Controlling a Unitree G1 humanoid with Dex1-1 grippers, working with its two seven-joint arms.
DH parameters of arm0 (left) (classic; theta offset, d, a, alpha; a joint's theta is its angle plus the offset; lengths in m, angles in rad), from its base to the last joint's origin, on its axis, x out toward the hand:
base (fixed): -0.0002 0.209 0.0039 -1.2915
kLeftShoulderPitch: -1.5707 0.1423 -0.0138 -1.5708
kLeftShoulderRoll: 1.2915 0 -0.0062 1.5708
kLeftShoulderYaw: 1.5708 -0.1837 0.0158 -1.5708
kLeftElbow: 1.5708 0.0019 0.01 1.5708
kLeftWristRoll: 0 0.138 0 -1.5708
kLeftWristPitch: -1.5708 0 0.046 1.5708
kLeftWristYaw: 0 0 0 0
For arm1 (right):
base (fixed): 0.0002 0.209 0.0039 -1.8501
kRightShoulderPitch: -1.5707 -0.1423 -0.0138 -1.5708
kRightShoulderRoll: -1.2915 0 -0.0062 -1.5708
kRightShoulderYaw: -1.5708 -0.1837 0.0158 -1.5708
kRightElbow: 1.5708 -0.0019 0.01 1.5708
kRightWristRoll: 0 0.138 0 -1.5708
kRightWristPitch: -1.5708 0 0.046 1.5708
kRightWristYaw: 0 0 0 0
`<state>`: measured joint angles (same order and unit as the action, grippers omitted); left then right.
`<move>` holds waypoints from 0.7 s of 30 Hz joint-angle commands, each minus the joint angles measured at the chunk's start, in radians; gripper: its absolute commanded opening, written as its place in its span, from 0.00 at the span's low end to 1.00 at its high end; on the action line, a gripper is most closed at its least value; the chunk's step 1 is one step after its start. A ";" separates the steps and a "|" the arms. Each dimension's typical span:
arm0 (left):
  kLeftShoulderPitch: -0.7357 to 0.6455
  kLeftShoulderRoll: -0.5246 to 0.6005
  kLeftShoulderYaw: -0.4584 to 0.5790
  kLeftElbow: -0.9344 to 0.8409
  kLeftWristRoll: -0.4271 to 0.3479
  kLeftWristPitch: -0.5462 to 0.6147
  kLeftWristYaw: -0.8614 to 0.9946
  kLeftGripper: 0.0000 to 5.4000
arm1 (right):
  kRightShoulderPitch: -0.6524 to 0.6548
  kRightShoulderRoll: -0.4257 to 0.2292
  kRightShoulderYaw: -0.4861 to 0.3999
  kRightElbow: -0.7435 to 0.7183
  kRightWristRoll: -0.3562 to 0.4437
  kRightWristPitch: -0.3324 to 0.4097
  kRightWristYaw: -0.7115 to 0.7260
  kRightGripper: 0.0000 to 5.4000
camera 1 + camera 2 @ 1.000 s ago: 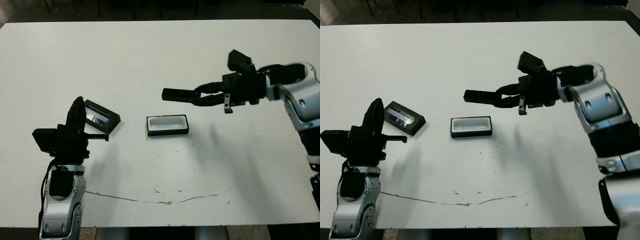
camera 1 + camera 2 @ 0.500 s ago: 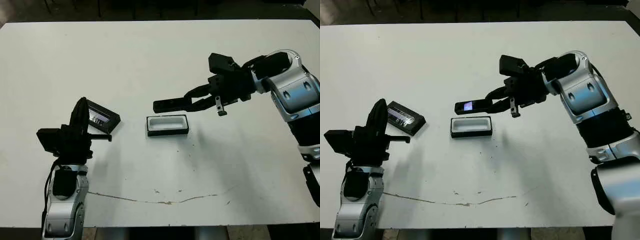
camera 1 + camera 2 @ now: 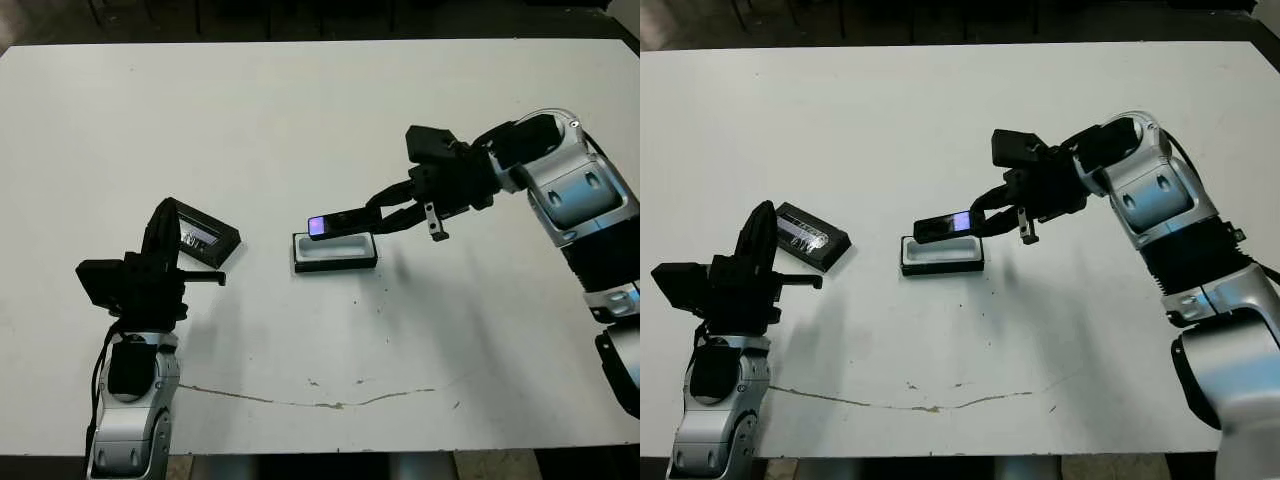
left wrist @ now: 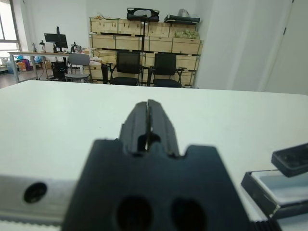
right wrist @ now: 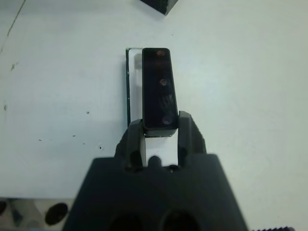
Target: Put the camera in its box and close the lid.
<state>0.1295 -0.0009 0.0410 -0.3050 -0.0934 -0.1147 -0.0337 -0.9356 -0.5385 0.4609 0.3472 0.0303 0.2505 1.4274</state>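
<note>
The right gripper (image 3: 385, 213) pinches one end of the camera (image 3: 340, 220), holding it slightly tilted just above the open box (image 3: 335, 252). Insertion is in hand; next it must level and lower it in. The left gripper (image 4: 148, 118) is pressed together, idle beside the lid (image 3: 205, 234).

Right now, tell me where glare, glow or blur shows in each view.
Left eye view: the camera screen glows purple; the lid panel glints. Left wrist view: the fingers up close are blurred. Right wrist view: the box lining looks washed out.
</note>
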 commanded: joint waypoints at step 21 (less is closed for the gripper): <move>0.027 -0.010 -0.002 0.005 -0.002 0.007 0.007 0.00 | 0.047 0.045 0.051 0.006 -0.059 -0.009 0.035 0.07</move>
<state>0.1390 -0.0088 0.0385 -0.3060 -0.0947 -0.1149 -0.0293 -0.9129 -0.5038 0.4893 0.3601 -0.0179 0.2437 1.4450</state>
